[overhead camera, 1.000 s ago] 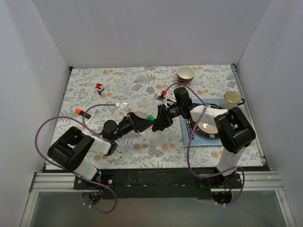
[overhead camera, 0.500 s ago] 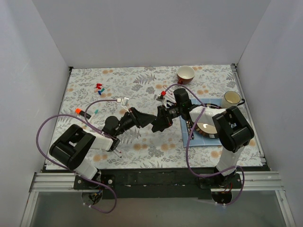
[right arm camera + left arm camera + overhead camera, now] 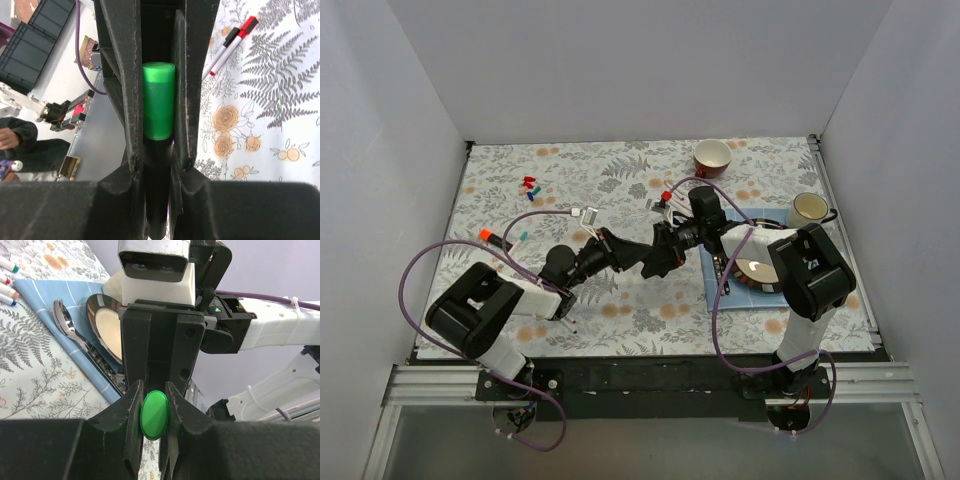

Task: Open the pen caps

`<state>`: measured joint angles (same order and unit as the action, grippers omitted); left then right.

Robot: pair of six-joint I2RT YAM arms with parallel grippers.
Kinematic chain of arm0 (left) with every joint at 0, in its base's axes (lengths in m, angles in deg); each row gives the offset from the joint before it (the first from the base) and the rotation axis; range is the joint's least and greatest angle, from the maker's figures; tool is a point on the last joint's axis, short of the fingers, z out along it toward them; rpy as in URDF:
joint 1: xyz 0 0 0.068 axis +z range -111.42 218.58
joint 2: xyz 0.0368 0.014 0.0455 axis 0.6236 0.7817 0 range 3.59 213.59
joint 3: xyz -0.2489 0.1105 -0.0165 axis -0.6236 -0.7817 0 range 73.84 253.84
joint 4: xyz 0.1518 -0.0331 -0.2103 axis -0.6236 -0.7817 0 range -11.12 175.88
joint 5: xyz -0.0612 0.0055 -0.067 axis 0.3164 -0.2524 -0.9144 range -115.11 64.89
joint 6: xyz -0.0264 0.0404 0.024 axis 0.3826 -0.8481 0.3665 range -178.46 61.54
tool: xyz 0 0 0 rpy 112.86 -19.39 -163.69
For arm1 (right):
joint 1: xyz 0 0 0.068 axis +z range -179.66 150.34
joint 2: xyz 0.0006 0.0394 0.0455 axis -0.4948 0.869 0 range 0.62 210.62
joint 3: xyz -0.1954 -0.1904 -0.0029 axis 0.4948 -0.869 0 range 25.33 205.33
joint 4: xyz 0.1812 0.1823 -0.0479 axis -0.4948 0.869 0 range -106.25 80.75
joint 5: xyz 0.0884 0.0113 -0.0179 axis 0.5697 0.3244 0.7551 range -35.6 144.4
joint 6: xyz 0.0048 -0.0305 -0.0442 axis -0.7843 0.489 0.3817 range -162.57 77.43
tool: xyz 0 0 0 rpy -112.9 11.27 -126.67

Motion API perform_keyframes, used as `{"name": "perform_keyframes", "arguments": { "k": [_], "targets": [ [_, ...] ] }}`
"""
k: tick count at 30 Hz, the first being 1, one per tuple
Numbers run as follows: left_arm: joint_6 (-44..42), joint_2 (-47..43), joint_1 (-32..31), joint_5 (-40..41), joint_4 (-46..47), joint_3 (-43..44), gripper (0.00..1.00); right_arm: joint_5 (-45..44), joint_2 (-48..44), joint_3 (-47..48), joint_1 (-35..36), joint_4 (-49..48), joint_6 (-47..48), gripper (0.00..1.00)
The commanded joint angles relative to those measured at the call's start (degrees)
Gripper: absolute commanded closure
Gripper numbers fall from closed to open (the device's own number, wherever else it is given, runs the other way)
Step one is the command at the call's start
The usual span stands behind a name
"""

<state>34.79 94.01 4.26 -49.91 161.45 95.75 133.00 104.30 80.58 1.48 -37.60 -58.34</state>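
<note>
The left claw is clenched on the green cap, pinching it at its fingertips; the right claw, nose to nose with it above the table, looks clamped on the pen just behind the cap, though shadow hides most of the barrel; the cap seems seated, the pull not yet done; a pull off the pen's axis could lever the barrel from the right claw; the smooth cap could slide from the left claw; a sudden release could fling either piece down.
</note>
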Motion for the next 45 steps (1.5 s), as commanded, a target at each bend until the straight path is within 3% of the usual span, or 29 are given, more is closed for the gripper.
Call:
{"name": "perform_keyframes", "arguments": {
  "k": [1, 4, 12, 16, 20, 23, 26, 30, 36, 45],
  "targets": [
    [-5.4, -7.5, 0.0, 0.8, 21.2, 2.1, 0.90, 0.5, 0.3, -0.7, -0.3, -4.7, -1.0, 0.99],
    [-7.3, -9.5, 0.2, 0.7, 16.9, 3.3, 0.78, 0.9, 0.2, -0.8, -0.2, -5.5, -1.9, 0.99],
    [-5.7, -8.7, 0.2, 0.9, 18.1, 2.4, 0.71, 1.1, -0.4, -0.9, -0.3, -5.8, -2.2, 0.99],
    [-5.3, -8.4, 0.2, 0.4, 17.5, 2.9, 0.78, 1.1, -0.5, -0.8, -0.4, -5.8, -2.2, 0.99],
    [-4.9, -8.6, 0.2, 0.4, 18.2, 2.6, 1.00, 1.1, -0.1, -0.8, -0.5, -5.8, -2.4, 0.99],
    [-6.0, -10.2, 0.4, 1.8, 16.3, 2.2, 1.00, 1.0, -0.1, -0.8, -0.5, -6.3, -2.8, 0.99],
    [-6.1, -12.8, 3.0, 0.3, 11.4, 4.1, 1.00, 0.4, -0.3, -1.1, -0.5, -6.2, -2.6, 0.99],
    [-2.0, -13.9, 12.6, -4.0, 6.3, 9.8, 1.00, 0.1, -0.3, -1.0, -0.2, -5.4, -2.1, 0.99],
    [-0.5, -15.0, 21.3, -8.1, -0.5, 15.9, 1.00, 0.1, -1.8, -0.2, -0.2, -1.6, 1.6, 0.99],
    [1.5, -15.8, 30.1, -13.3, -2.9, 16.1, 1.00, 0.3, -2.7, 0.5, -0.3, 1.4, 4.2, 0.99]
  ]
}}
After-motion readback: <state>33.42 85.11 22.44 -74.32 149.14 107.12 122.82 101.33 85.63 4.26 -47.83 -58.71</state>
